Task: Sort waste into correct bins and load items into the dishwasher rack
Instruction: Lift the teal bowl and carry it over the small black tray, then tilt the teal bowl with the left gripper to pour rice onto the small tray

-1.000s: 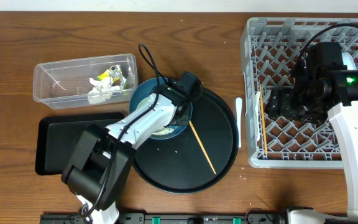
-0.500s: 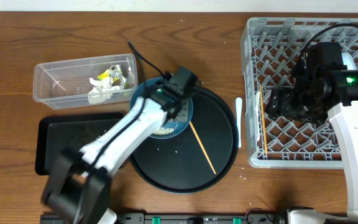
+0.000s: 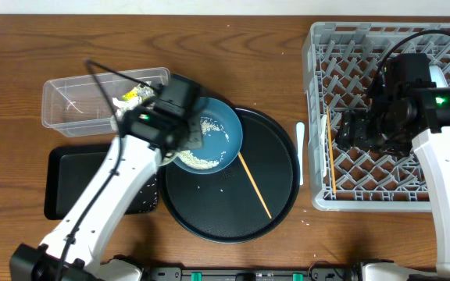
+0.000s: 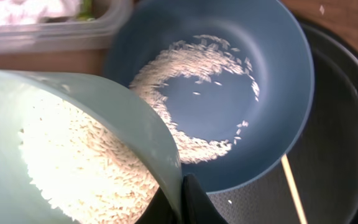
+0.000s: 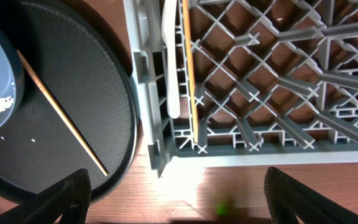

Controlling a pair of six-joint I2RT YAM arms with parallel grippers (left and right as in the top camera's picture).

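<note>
at table centre: pale green bowl held tilted beside the blue bowl

at the near left edge of the table (image 3: 22, 47) lies the flat black tray (image 3: 69, 183), with the left arm crossing above its right end. just right of it sits the round black tray (image 3: 233, 211), carrying one chopstick (image 3: 255, 186) laid diagonally and a few stray grains (image 3: 225, 176).

left gripper (image 4: 182, 200): jaws pinched fully together on the rim of the pale green bowl (image 4: 92, 99). the bowl is held tilted, with a bed of rice grains (image 4: 79, 168) inside it. it overlaps the near left edge of the dark blue bowl (image 4: 229, 81); whether the two touch cannot be told. the dark blue bowl rests on the far left part of the round tray and holds a loose ring of rice.

a white spoon (image 3: 301, 152) lies on the table between the round tray and the dishwasher rack (image 3: 316, 94).

right gripper (image 5: 179, 196): jaws spread wide, nothing between them, hovering over the left part of the rack. a second chopstick (image 5: 188, 68) lies inside the rack along its left wall.

at the far left stands the clear tub (image 3: 61, 97), just beyond the blue bowl, holding a crumpled napkin (image 4: 23, 9) and the yellow-green wrapper (image 3: 131, 96).
</note>
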